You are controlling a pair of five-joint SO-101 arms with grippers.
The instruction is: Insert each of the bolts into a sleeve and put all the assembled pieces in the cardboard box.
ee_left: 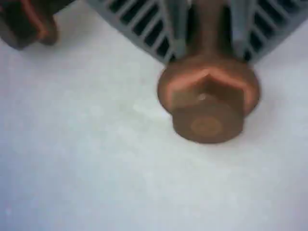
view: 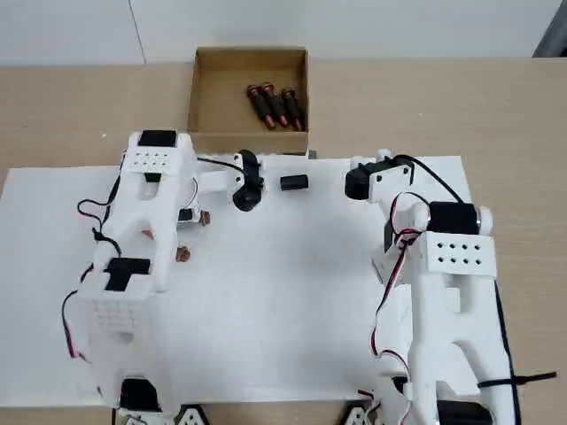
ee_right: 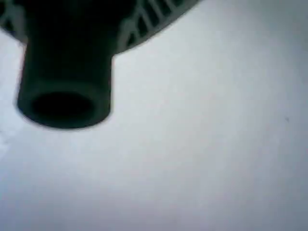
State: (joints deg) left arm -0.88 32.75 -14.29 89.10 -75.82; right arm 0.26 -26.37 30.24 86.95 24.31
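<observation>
While a bolt (ee_left: 209,101) is held in the left gripper (ee_left: 209,29), shank clamped between the jaws and head sticking clear, a second bolt (ee_left: 24,21) lies loose beside them. Between the arms, beyond both jaws, a spare sleeve (view: 294,183) lies on the tabletop (view: 80,97). Three assembled pieces (view: 279,106) are in the cardboard box (view: 221,88). A sleeve (ee_right: 65,91) is clamped in the right gripper (ee_right: 67,24), bore opening away from the jaws. Next move judged: shank and bore axes to be brought into line.
</observation>
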